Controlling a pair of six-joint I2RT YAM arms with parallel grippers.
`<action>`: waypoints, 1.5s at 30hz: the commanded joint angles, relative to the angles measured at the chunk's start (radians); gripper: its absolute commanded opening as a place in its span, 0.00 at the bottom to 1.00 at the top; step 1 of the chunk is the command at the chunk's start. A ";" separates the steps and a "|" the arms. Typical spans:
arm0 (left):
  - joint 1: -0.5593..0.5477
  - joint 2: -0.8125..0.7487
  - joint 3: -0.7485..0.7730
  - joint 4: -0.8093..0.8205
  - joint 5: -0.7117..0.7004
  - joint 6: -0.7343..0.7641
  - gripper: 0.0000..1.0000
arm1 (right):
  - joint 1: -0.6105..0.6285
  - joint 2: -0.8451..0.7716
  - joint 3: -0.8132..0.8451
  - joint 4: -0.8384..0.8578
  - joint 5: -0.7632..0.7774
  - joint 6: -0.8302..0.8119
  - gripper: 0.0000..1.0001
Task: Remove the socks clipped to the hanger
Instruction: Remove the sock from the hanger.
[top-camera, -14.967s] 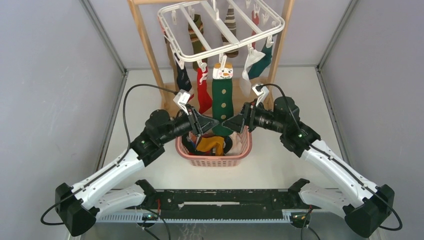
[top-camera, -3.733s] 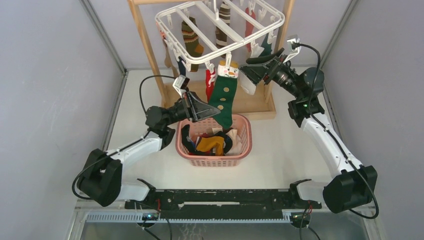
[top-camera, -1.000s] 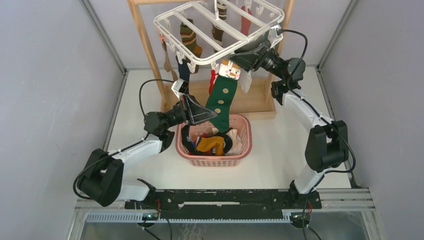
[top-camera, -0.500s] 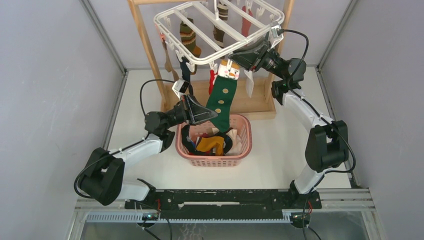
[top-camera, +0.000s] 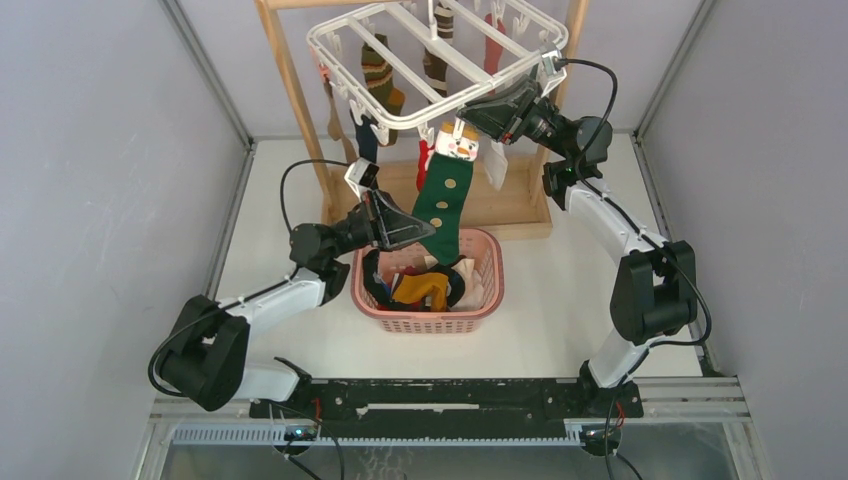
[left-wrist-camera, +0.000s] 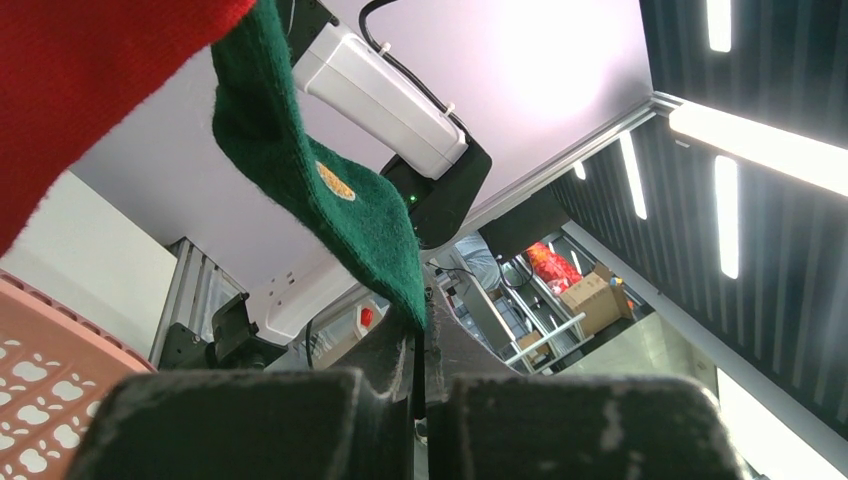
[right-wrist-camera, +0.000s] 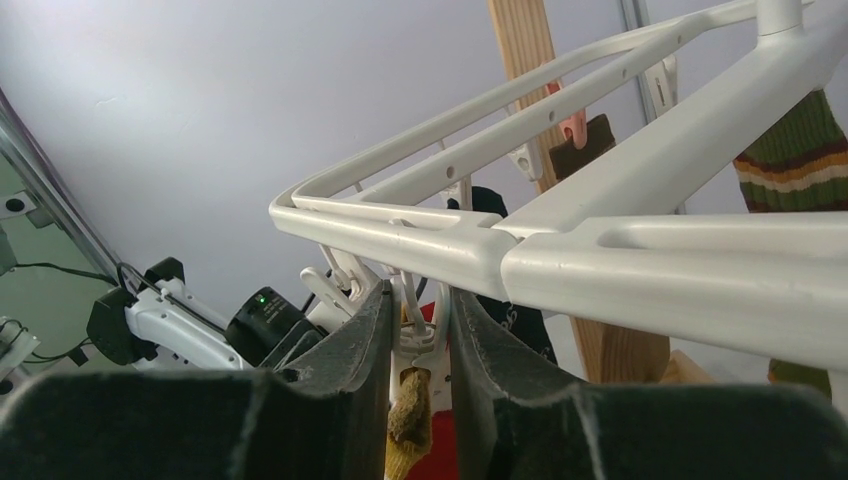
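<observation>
White hanger (right-wrist-camera: 650, 270) tilts above the pink basket (top-camera: 430, 322). Green snowman sock (top-camera: 443, 205) hangs clipped from its front rail. My left gripper (left-wrist-camera: 420, 375) clenches the toe, keeping it taut (aimed sideways and slightly upward). My right gripper (top-camera: 468, 112) pinches the clip (right-wrist-camera: 421, 330) to spring it.

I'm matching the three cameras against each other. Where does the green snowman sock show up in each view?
Top external: green sock, centre of frame, above the pink basket.
Left wrist: green sock upper middle, its toe pinched in the left gripper.
Right wrist: no green shows; not identifiable.
Shared landmark: red sock beside it, top left in the left wrist view.
</observation>
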 joint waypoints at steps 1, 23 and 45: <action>0.005 -0.028 -0.019 0.066 0.014 -0.008 0.00 | 0.003 -0.038 0.038 0.010 0.004 -0.006 0.00; 0.005 -0.110 -0.131 0.061 0.011 0.001 0.00 | 0.009 -0.057 0.044 -0.071 0.018 -0.039 0.01; 0.002 -0.073 -0.151 0.056 0.002 0.032 0.00 | -0.001 -0.201 -0.059 -0.403 0.055 -0.235 0.63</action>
